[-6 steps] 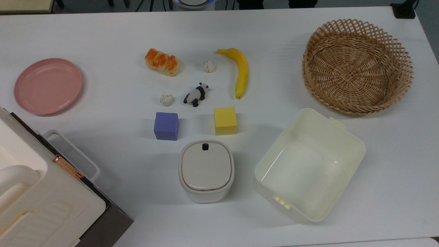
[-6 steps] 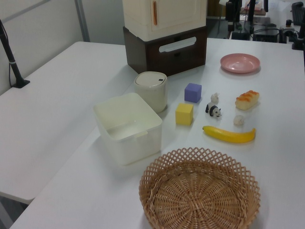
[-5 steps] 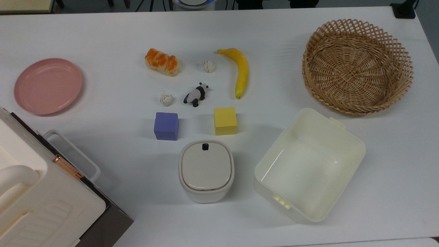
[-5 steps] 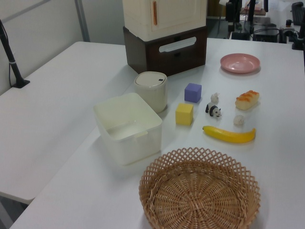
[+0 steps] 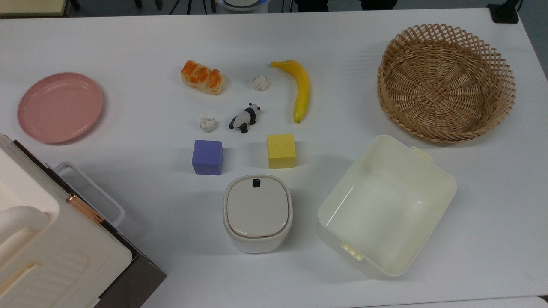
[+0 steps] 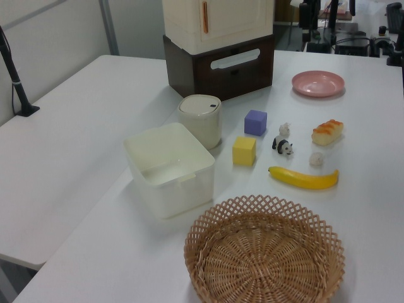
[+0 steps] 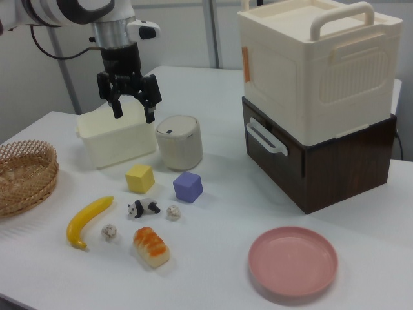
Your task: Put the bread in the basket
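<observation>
Evidently nothing had shifted: bread (image 5: 203,77) lay left of centre, basket (image 5: 446,81) upper right, claw (image 7: 133,100) spread, empty; grasp pending.

Nothing changes between the earlier pictures and now. In the top view and the left view no object moves, tips or makes new contact. The bread (image 5: 203,77) and the basket (image 5: 398,64) lie exactly as before, both well apart from the pincer (image 7: 134,115). Whether the pincer itself, its fingers spread, has moved cannot be told.
</observation>
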